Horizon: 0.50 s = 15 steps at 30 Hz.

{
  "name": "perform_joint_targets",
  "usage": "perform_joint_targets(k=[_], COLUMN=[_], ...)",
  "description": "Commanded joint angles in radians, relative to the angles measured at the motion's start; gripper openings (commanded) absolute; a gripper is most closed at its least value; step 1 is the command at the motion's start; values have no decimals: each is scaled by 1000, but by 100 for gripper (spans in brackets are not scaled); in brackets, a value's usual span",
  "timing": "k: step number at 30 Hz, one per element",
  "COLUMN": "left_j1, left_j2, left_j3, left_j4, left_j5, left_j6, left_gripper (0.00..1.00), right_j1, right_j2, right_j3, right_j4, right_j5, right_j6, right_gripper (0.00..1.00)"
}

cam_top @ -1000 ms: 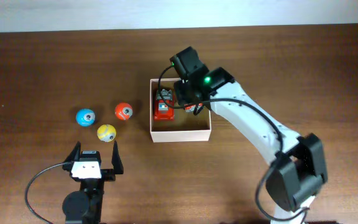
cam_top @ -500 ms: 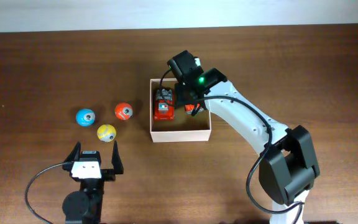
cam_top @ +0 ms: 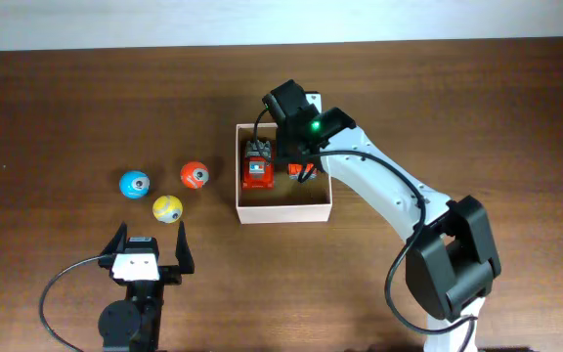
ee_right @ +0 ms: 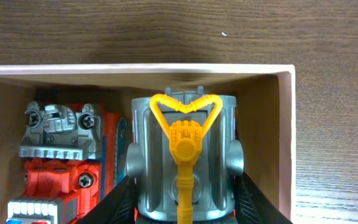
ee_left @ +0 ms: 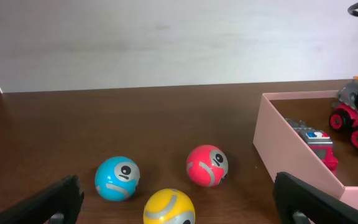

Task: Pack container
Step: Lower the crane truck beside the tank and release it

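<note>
Right gripper, jaws narrowed onto the flanks of a grey plastic truck with a yellow hook, stands inside the right half of the container, a square, thin-walled cream box with tan interior, beside a red truck; left gripper gapes wide, empty, well apart from it.

Dark wooden table, white wall
</note>
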Motion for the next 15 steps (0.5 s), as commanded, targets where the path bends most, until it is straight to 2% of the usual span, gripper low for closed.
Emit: perform_joint_targets(k=[1, 15], left_j1=[6, 6], left_j2=[-10, -10], left_j3=[-3, -3], left_j4=[-2, -2], left_j5=[-3, -3], left_j6=[15, 15], left_gripper=[99, 99], right_j1=[5, 5], right_j2=[7, 71], right_j3=[21, 21], right_j4=[4, 22], right_j5=[6, 3], right_j6=[26, 40], right_gripper=[38, 38])
